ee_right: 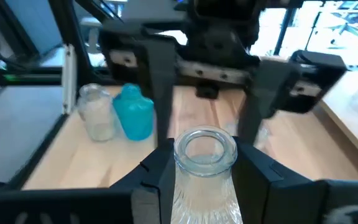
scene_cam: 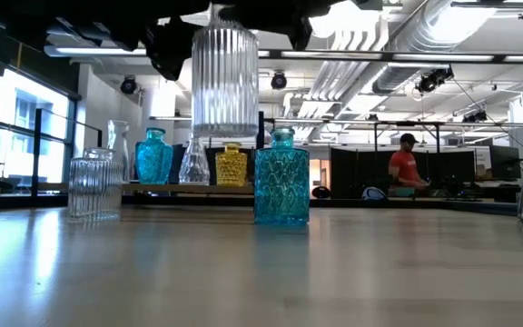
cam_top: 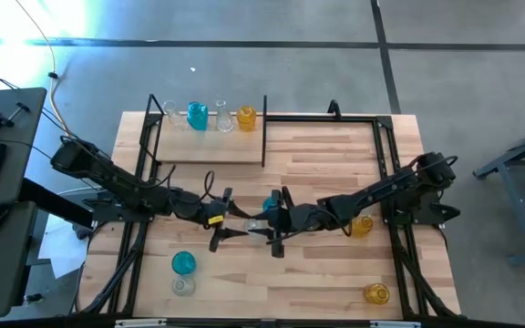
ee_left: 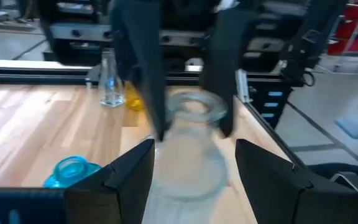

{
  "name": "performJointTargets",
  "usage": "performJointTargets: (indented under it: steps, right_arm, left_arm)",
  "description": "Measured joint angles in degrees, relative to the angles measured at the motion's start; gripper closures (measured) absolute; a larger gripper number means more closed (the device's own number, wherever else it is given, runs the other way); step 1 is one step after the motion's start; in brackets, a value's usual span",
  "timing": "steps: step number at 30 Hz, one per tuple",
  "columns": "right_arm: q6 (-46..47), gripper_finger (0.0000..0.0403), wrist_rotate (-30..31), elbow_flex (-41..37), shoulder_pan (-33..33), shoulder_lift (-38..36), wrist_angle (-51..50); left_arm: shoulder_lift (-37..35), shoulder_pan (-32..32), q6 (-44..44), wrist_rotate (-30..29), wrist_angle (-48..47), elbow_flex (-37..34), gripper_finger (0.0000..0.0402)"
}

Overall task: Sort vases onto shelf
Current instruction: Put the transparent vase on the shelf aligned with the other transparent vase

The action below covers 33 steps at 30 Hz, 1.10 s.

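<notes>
Over the table's middle, our right gripper (ee_right: 205, 171) clamps the clear vase (ee_right: 205, 163) at its neck; our left gripper (ee_left: 194, 165) gapes around its body. We judge a slipping neck-hold could drop it onto the teal vase (scene_cam: 281, 178).

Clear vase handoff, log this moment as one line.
clear vase held aloft mid-table | right gripper shut on neck | left gripper open around body

left claw (cam_top: 236, 221): mid-surface, fingers spread | right claw (cam_top: 264, 221): facing it, fingers clamped on a clear vase (ee_right: 202, 163)
</notes>
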Motion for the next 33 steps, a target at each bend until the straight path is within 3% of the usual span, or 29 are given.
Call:
performJointTargets:
  steps: [23,33]
  right_arm:
    - [-0.4,0.0299,-3.9,-0.1,-2.5,0.1,6.5]
    - [-0.5,0.0299,-6.6,-0.5,-3.0,0.0,7.4]
  left_arm:
    - [0.0,0.9,-0.7,0.0,5.1,0.1,0.0189]
    - [3.7,1.0,2.8,1.0,4.3,3.2,0.0232]
